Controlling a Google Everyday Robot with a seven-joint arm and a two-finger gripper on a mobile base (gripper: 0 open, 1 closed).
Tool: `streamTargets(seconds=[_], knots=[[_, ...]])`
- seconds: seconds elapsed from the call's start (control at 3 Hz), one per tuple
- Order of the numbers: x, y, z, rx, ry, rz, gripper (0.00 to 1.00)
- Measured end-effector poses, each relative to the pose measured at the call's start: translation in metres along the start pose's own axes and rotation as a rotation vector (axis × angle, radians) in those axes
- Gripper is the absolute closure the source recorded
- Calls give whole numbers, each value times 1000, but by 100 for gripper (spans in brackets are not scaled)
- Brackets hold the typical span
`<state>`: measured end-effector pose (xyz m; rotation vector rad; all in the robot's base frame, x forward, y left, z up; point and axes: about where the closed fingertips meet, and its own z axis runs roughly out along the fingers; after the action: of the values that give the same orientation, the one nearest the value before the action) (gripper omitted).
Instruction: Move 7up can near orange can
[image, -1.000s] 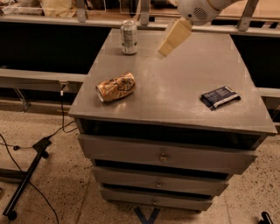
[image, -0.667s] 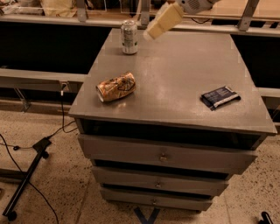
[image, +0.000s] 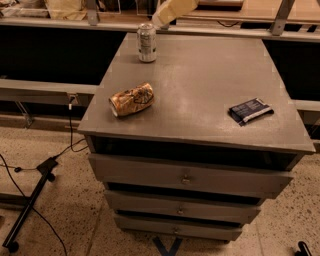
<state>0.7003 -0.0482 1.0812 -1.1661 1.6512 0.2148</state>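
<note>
The 7up can (image: 146, 42) stands upright near the far left corner of the grey cabinet top (image: 200, 80), so its long axis is vertical and its pull-tab end faces up. The gripper (image: 160, 19), a pale cream shape reaching in from the top edge of the view, hangs just behind the 7up can and a little to its right, with its tip above the rim. Whether it is released or clenched cannot be told. From the gripper the 7up can lies down, toward the camera and slightly left, so the next move is probably a short drop onto the can. The orange can (image: 131, 99) lies on its side, crushed, well in front of the 7up can and slightly left of it, its long axis running roughly left to right. A dark-blue packet (image: 251, 110) lies flat, far to the right of the 7up can and in front of it. The 7up can's label is pale with a dark band, and no word on it can be read. The packet's pale print is also unreadable.
</note>
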Motion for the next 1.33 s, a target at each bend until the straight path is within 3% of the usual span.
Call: streamTargets(seconds=[0.33, 0.67, 1.33], knots=[[9, 9, 10, -6, 18, 42, 0], [39, 6, 53, 27, 3, 188, 0], [70, -30, 122, 132, -92, 332, 0]])
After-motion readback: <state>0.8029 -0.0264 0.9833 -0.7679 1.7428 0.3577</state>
